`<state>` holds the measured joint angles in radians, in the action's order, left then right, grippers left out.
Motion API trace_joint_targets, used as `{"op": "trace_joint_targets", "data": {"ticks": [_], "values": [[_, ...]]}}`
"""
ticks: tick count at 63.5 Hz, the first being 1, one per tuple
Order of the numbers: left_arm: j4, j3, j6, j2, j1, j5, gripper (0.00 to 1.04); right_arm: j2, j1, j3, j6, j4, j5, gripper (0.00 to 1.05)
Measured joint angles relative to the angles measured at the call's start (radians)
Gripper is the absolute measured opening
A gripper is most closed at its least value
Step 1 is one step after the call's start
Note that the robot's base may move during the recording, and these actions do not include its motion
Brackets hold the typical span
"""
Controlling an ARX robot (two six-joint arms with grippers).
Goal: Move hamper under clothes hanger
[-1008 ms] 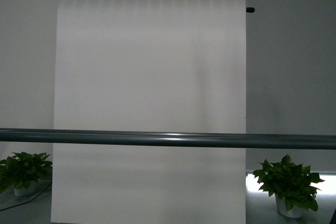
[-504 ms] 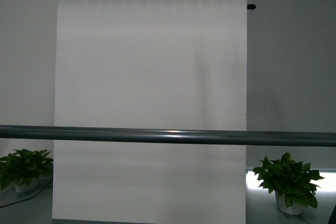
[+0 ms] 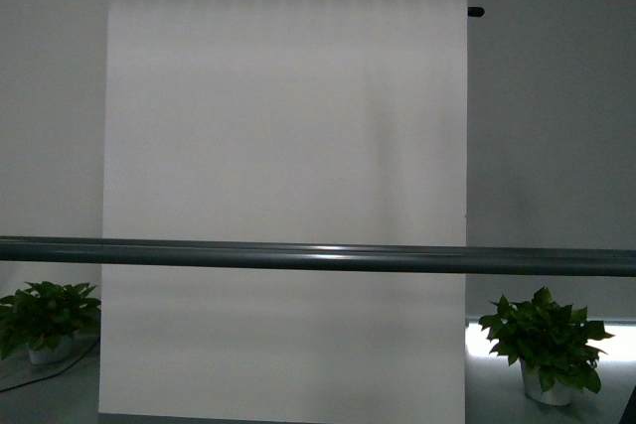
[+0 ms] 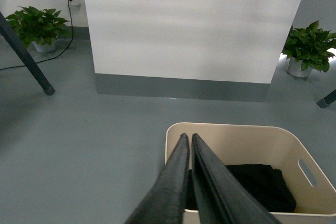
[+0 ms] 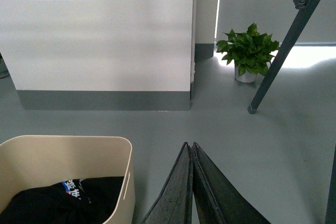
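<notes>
While both arms hang idle above the floor, the hamper (image 4: 247, 174) sits on the grey floor just short of the clothes hanger (image 3: 318, 257), w/ dark clothing (image 4: 257, 184) heaped inside. Judged from this, the job is at the approach stage: hamper near the rack's bar but not yet clearly beneath it, and neither arm has hold of it.

Left tool (image 4: 187, 139), fingers pressed together, hovers over the hamper's near rim; right tool (image 5: 189, 146), likewise pressed together, hangs beside the hamper (image 5: 68, 179) over bare floor, apart from its wall. Next move prob. calls for spreading a tool, taking the rim or the handle slot (image 4: 307, 172), then sliding the bin fwd between the slanted legs (image 5: 281, 51).

Front view gives only the horizontal bar, a white panel (image 3: 283, 146) behind it and two potted plants (image 3: 545, 345) at the wall; no hamper, no arms. Wrist views supply what it lacks: hamper, its contents, rack legs (image 4: 23, 53) and the floor gap to the bar. Right wrist view alone shows a printed patch (image 5: 73, 188) on the dark garment.
</notes>
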<state>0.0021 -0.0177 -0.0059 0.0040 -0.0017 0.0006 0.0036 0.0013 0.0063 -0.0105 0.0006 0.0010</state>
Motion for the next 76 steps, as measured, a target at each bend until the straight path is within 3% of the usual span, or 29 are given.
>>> {"op": "trace_joint_targets", "data": {"ticks": [15,32,51,76], "values": [[0.0,0.0,0.0,0.0,0.0,0.0,0.58,0.0,0.0,0.0,-0.001,0.0,0.0,0.03],[0.0,0.0,0.001,0.0,0.0,0.0,1.0,0.0,0.0,0.0,0.0,0.0,0.0,0.44],[0.0,0.0,0.001,0.0,0.0,0.0,0.98,0.0,0.0,0.0,0.0,0.0,0.0,0.98],[0.0,0.0,0.001,0.0,0.0,0.0,0.98,0.0,0.0,0.0,0.004,0.0,0.0,0.97]]}}
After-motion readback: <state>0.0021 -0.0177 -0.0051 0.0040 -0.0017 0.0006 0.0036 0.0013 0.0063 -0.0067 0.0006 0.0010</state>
